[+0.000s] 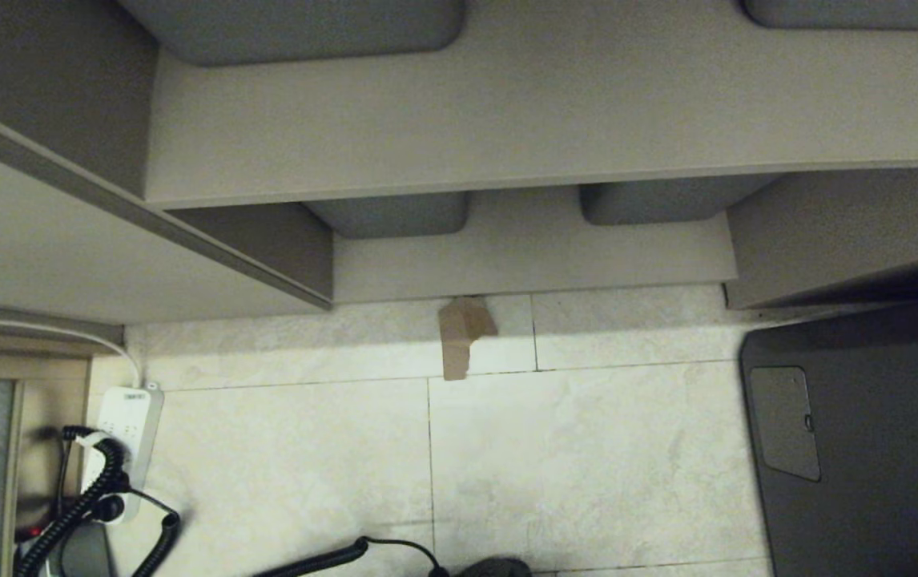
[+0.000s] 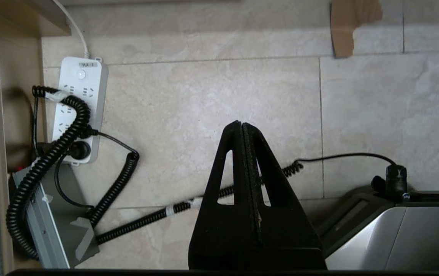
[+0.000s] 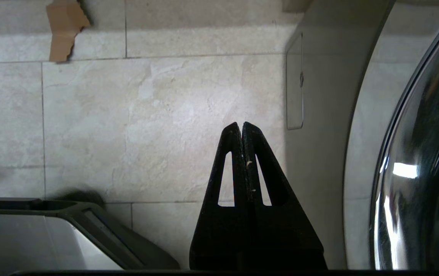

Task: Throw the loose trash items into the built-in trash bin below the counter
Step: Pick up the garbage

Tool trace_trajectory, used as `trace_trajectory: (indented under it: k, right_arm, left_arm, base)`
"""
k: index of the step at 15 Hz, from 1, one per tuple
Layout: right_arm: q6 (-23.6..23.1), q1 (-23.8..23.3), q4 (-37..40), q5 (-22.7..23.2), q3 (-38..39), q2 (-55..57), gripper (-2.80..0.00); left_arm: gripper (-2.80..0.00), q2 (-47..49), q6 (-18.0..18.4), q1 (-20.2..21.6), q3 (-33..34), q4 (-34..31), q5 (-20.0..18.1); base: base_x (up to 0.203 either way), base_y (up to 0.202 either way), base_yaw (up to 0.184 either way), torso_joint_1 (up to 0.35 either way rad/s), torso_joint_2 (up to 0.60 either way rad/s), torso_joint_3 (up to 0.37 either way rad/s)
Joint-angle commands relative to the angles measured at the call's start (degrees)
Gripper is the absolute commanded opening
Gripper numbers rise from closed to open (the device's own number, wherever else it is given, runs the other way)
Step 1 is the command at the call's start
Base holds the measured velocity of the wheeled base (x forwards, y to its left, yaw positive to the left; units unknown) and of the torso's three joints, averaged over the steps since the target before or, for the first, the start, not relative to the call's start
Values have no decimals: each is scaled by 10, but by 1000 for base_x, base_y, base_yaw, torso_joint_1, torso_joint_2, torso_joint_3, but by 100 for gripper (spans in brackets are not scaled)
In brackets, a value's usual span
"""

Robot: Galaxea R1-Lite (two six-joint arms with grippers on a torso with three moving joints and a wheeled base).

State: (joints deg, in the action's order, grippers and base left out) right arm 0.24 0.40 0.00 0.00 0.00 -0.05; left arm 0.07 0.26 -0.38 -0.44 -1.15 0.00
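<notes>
Dim, soft-focus frames; glare on chrome.

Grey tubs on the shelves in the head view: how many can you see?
4, each only partly visible: upper shelf, one left and one right; lower shelf, one left and one right. More may sit outside the frame.

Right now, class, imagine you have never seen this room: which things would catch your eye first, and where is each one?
A torn brown cardboard scrap lies on the pale tiled floor, just in front of the beige shelf unit. At the left, a white power strip sits on the floor with black coiled cables draped over it. Each wrist view is filled by a black tool, the left tool and the right tool, both shut and empty above the tiles.
</notes>
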Motion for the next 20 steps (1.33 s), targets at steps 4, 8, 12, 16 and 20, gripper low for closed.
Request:
trace_trajectory:
  k: [4,8,12,16,20]
  right_arm:
    - [0,0,0,0,0,0,-280]
    - [0,0,0,0,0,0,-280]
    - [0,0,0,0,0,0,-280]
    - [0,0,0,0,0,0,-280]
    - [0,0,0,0,0,0,-280]
  left_arm:
    - [-280,0,1,0,0,-1,0]
    - [-280,-1,22,-1,-1,1,-8]
    - [-280,68,23,-2,-90,-3,-36]
    - [0,246,-8,-42,-222,-23,-198]
    - [0,281,-18,-65,-247,-199,-365]
  base:
    - [0,0,0,0,0,0]
    - [0,0,0,0,0,0]
    - [0,0,0,0,0,0]
    - [0,0,0,0,0,0]
    - [0,0,0,0,0,0]
